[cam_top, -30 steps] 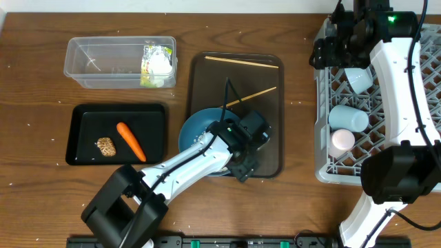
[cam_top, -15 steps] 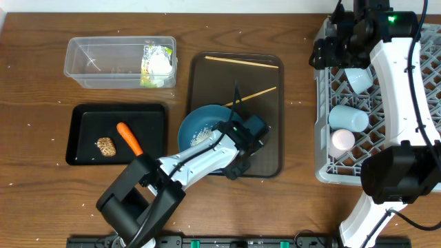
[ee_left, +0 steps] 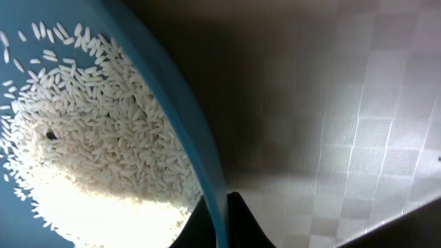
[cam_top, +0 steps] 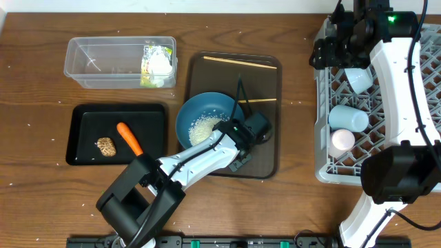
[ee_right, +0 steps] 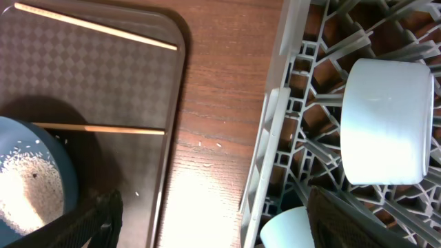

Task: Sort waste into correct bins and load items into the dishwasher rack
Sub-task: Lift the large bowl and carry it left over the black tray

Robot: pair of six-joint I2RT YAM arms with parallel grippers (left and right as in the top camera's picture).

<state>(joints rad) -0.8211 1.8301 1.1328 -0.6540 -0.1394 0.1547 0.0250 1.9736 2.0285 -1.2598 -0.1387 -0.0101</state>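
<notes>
While overhead hides the grip, left wrist shows the left claw [ee_left: 222,207] clenched on the bowl [ee_left: 172,117] rim, rice [ee_left: 89,138] inside, at the brown tray's [cam_top: 265,76] left side. Two chopsticks [cam_top: 241,62] lie on it. Three cups [cam_top: 348,118] in rack [cam_top: 431,69]. One carrot [cam_top: 129,138] and one lump [cam_top: 105,146] in black tray [cam_top: 79,117]. Right claw [ee_right: 213,200] is spread wide and empty, at rack's left wall.

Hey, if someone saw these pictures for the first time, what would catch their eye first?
Probably the blue bowl of white rice on the brown tray mid-table, its rim pinched by the left gripper. Next, the big grey rack at the table's side, holding cups, with the right gripper open over its edge.
</notes>
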